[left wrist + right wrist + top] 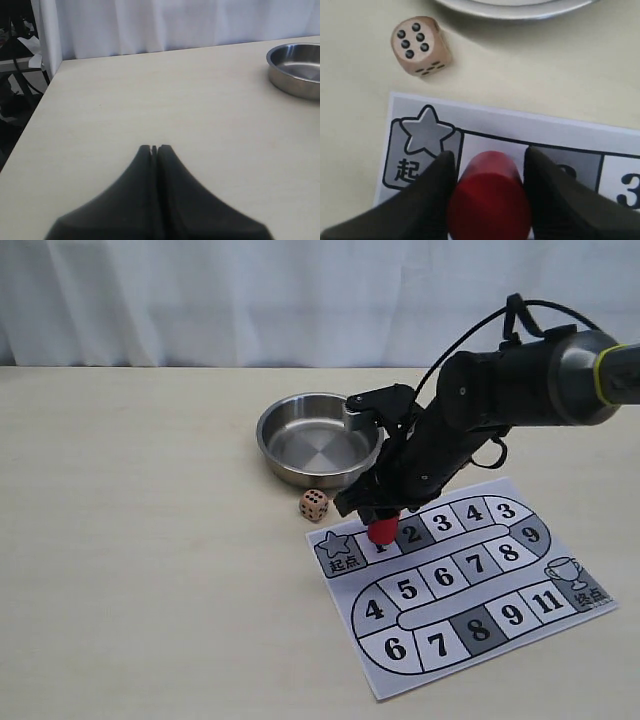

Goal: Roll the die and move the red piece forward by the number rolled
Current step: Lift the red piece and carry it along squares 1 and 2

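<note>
pale table [150, 540], steel bowl [290, 472], die [314, 504], board sheet [470, 585]

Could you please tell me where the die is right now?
In the exterior view the die sits on the table near the centre, between the steel bowl and the board's star square.

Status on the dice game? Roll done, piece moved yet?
Roll looks done: the die rests on the table beside the bowl, apparently six up. In hand: the right end effector grips the red piece at about square 1 of the board. Remaining: count it forward along the squares and release. The left end effector is shut, idle.
</note>
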`<act>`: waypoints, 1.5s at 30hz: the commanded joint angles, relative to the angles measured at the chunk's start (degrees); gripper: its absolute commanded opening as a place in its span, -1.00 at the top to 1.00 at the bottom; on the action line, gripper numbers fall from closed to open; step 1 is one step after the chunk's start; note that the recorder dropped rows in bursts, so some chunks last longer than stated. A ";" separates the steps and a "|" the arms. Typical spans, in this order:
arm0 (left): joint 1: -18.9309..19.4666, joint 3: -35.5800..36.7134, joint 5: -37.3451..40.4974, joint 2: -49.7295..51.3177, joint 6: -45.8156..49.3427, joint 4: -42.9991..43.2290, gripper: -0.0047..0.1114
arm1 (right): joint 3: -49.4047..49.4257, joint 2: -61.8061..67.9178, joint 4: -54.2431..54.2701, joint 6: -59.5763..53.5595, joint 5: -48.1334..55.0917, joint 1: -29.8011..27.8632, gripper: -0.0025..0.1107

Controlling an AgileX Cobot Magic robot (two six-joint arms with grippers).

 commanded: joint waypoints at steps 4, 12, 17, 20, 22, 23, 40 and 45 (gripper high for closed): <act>-0.10 0.11 -0.54 -0.01 -0.23 -0.27 0.92 | 0.24 4.47 0.52 -0.24 -0.94 0.10 0.88; -0.10 0.11 -0.54 -0.01 -0.23 -0.27 0.92 | 0.03 0.86 -2.67 0.25 -2.44 -0.46 0.88; -0.10 0.11 -0.54 -0.01 -0.23 -0.27 0.92 | -0.03 -1.99 -2.53 0.27 -2.29 -3.06 0.88; -0.10 0.11 -0.54 -0.01 -0.23 -0.27 0.92 | 0.25 -1.96 -2.53 1.31 -2.33 -4.46 0.88; -0.10 0.11 -0.54 -0.01 -0.23 -0.27 0.92 | 0.86 -1.31 -2.74 1.31 -2.82 -4.74 0.88; -0.10 0.11 -0.54 -0.01 -0.23 -0.27 0.92 | 0.99 -0.73 -2.74 1.31 -2.93 -4.74 0.88; -0.10 0.11 -0.54 -0.01 -0.23 -0.27 0.92 | -0.82 -1.67 -2.96 1.59 -3.87 -6.34 0.88; -0.10 0.11 -0.54 -0.01 -0.23 -0.27 0.92 | -0.35 -2.06 -2.71 1.59 -3.35 -10.01 0.88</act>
